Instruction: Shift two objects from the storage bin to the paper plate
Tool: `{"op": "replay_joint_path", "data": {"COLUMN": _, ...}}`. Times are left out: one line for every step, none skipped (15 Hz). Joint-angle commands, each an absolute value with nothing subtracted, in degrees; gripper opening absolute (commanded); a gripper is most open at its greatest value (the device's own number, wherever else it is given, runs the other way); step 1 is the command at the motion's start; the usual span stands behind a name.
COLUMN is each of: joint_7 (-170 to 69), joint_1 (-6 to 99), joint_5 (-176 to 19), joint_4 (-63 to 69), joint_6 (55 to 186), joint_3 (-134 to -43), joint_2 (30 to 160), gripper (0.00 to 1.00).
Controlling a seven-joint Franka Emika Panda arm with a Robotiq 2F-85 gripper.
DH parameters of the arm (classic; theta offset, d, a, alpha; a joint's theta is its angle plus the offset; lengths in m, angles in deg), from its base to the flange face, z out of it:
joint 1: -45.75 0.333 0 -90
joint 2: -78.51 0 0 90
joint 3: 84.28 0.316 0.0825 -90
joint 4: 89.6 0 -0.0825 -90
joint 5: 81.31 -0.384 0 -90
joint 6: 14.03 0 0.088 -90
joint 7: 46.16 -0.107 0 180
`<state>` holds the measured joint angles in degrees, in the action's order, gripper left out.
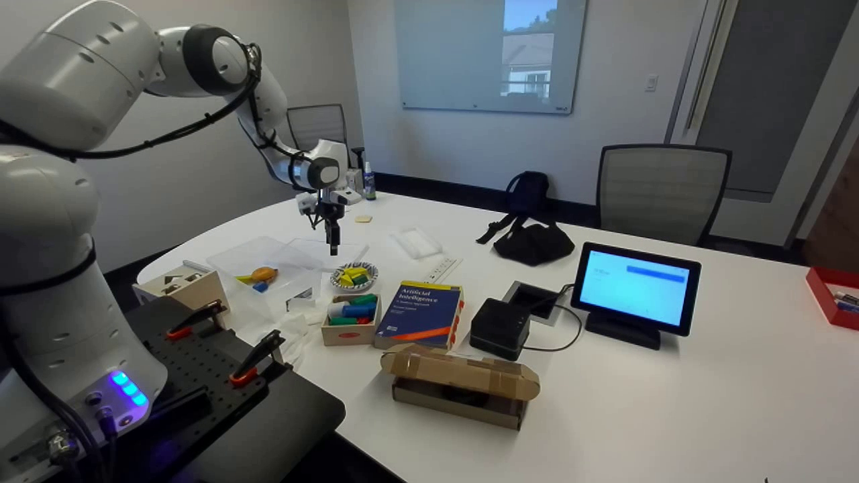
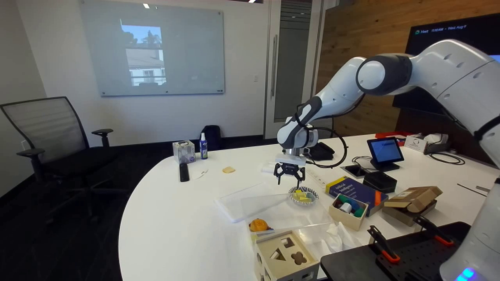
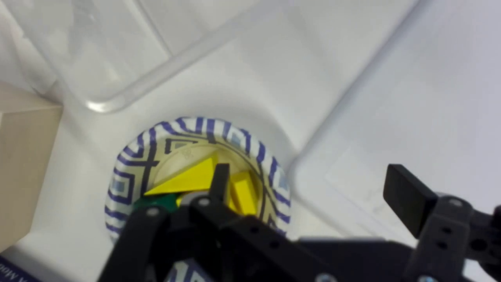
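Observation:
The paper plate (image 3: 199, 127) is a small round white dish with a dark blue pattern. It holds yellow blocks (image 3: 188, 178) and a green block (image 3: 158, 201). The plate also shows in both exterior views (image 1: 341, 285) (image 2: 304, 204). The clear plastic storage bin (image 1: 305, 280) stands beside it, with an orange toy (image 1: 264, 274) and yellow and blue pieces inside. Its corner shows in the wrist view (image 3: 129, 92). My gripper (image 3: 309, 174) is open and empty above the plate's edge, also seen in both exterior views (image 1: 333, 247) (image 2: 289, 182). One finger hides part of the blocks.
A small wooden box (image 1: 345, 334) of coloured blocks and a blue book (image 1: 419, 315) stand beside the plate. A wooden shape-sorter box (image 2: 285, 253) stands by the bin. A clear lid (image 2: 234, 205) lies near the plate. A cardboard box (image 1: 463, 396) and a black box (image 1: 498, 327) are farther along.

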<state>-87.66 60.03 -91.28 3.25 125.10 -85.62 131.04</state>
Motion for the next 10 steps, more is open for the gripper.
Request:
{"op": "replay_joint_path", "data": {"joint_7": -84.22, "joint_1": 61.18, "joint_5": -91.77, "joint_4": 14.85, "joint_6": 128.91, "joint_3": -82.14, "joint_2": 119.88, "gripper": 1.00}}
{"op": "replay_joint_path", "data": {"joint_7": -83.48, "joint_1": 61.55, "joint_5": -91.92, "joint_4": 17.37, "joint_6": 130.09, "joint_3": -81.08, "joint_2": 117.35, "gripper": 1.00}}
{"op": "replay_joint_path", "data": {"joint_7": -82.73, "joint_1": 62.02, "joint_5": -91.97, "joint_4": 19.64, "joint_6": 130.52, "joint_3": -80.01, "joint_2": 115.04, "gripper": 1.00}}
{"op": "replay_joint_path", "data": {"joint_7": -82.40, "joint_1": 62.78, "joint_5": -91.86, "joint_4": 21.21, "joint_6": 130.05, "joint_3": -79.10, "joint_2": 113.37, "gripper": 1.00}}
{"op": "replay_joint_path", "data": {"joint_7": -81.93, "joint_1": 63.13, "joint_5": -92.07, "joint_4": 22.27, "joint_6": 129.37, "joint_3": -78.06, "joint_2": 112.32, "gripper": 1.00}}
{"op": "replay_joint_path", "data": {"joint_7": -81.32, "joint_1": 63.42, "joint_5": -92.51, "joint_4": 23.13, "joint_6": 128.22, "joint_3": -76.81, "joint_2": 111.50, "gripper": 1.00}}
{"op": "replay_joint_path", "data": {"joint_7": -81.30, "joint_1": 63.94, "joint_5": -92.89, "joint_4": 24.25, "joint_6": 127.74, "joint_3": -75.69, "joint_2": 110.98, "gripper": 1.00}}
{"op": "replay_joint_path", "data": {"joint_7": -82.15, "joint_1": 64.91, "joint_5": -92.56, "joint_4": 25.31, "joint_6": 127.65, "joint_3": -75.26, "joint_2": 110.50, "gripper": 1.00}}
{"op": "replay_joint_path", "data": {"joint_7": -82.91, "joint_1": 65.93, "joint_5": -92.25, "joint_4": 26.03, "joint_6": 128.46, "joint_3": -74.93, "joint_2": 111.18, "gripper": 1.00}}
{"op": "replay_joint_path", "data": {"joint_7": -83.48, "joint_1": 66.97, "joint_5": -91.73, "joint_4": 26.68, "joint_6": 129.50, "joint_3": -74.98, "joint_2": 111.66, "gripper": 1.00}}
